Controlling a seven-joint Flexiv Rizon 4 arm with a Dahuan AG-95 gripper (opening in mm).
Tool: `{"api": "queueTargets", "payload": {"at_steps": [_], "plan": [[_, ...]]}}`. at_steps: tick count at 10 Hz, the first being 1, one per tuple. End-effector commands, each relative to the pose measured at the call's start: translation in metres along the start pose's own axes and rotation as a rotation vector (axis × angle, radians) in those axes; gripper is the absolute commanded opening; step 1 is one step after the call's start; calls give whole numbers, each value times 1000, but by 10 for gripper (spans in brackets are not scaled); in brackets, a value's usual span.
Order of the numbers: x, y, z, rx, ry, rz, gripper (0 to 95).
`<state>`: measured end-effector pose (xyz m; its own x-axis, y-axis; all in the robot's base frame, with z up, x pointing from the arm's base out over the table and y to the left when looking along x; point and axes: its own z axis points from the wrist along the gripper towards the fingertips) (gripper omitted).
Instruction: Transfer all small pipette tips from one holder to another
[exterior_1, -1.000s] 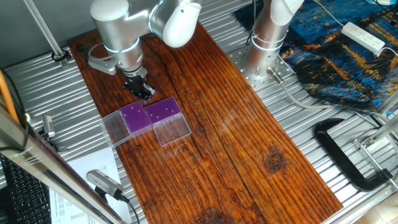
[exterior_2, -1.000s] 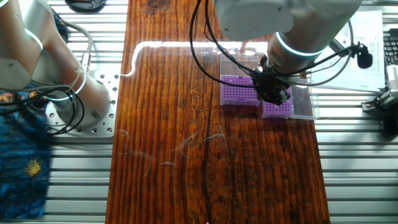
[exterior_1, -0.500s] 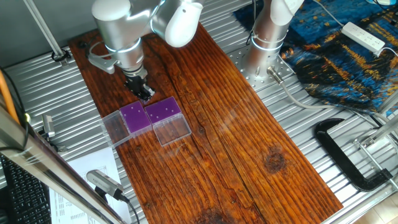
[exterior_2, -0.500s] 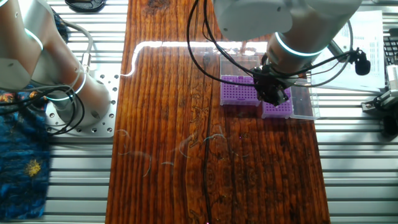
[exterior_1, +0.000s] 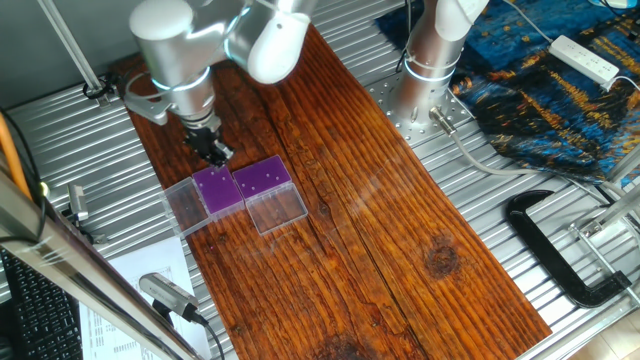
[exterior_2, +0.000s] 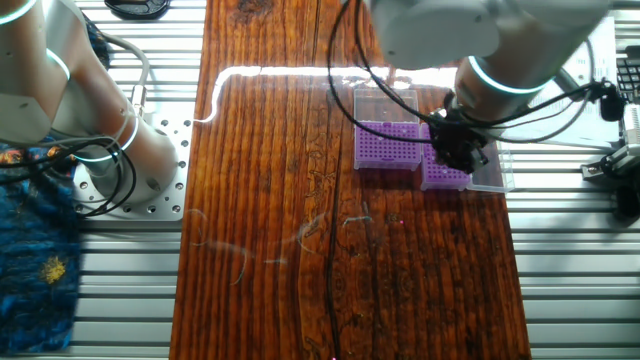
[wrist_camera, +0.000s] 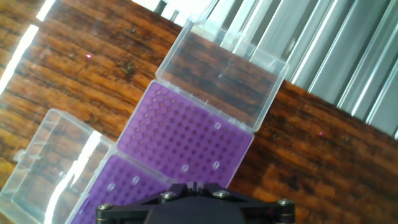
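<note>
Two purple racks (wrist_camera: 186, 134) side by side, lids open for access; hand (exterior_1: 213, 150) at 12 o'clock above, finger spread cannot be told

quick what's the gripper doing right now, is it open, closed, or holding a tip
Gripper: above the purple holders; the jaws are too dark and small to judge open, closed or holding a tip.

Two holders (exterior_1: 243, 187) touching side by side, no gap between. Clear lids (wrist_camera: 225, 75) folded flat outward on board. Gripper (exterior_1: 212, 152) low over one holder's edge. Plank (exterior_1: 400, 250) open beyond holders. Clamp (exterior_1: 560, 245) well apart.
</note>
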<state>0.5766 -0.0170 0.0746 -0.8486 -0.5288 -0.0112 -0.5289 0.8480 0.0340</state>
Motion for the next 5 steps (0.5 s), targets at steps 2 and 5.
{"api": "queueTargets", "payload": {"at_steps": [2,5], "plan": [[0,-10,3,13,1,-31,0],[2,-18,10,8,-7,-44,190]]}}
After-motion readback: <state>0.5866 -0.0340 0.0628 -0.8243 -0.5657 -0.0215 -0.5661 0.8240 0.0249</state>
